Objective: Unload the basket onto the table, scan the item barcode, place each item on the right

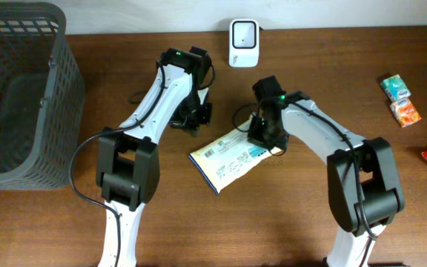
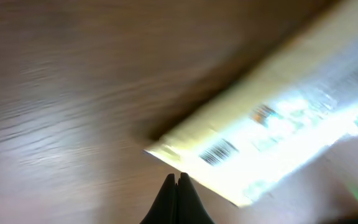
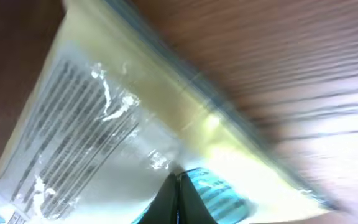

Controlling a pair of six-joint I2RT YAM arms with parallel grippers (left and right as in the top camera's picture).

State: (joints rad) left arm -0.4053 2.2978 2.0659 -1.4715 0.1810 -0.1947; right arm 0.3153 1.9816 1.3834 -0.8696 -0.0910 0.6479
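The packet [image 1: 227, 158] sat barcode-face up between the two arms, near the scanner [image 1: 243, 42]. The right gripper [image 3: 179, 179] was shut and empty just over its blue-printed end. The left gripper [image 2: 176, 182], fingers together and empty, hung just beside the packet's corner.

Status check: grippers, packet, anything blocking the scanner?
Left gripper shut, empty, by packet corner. Right gripper shut, empty, over packet, barcode facing up. Right gripper partly between packet and scanner.
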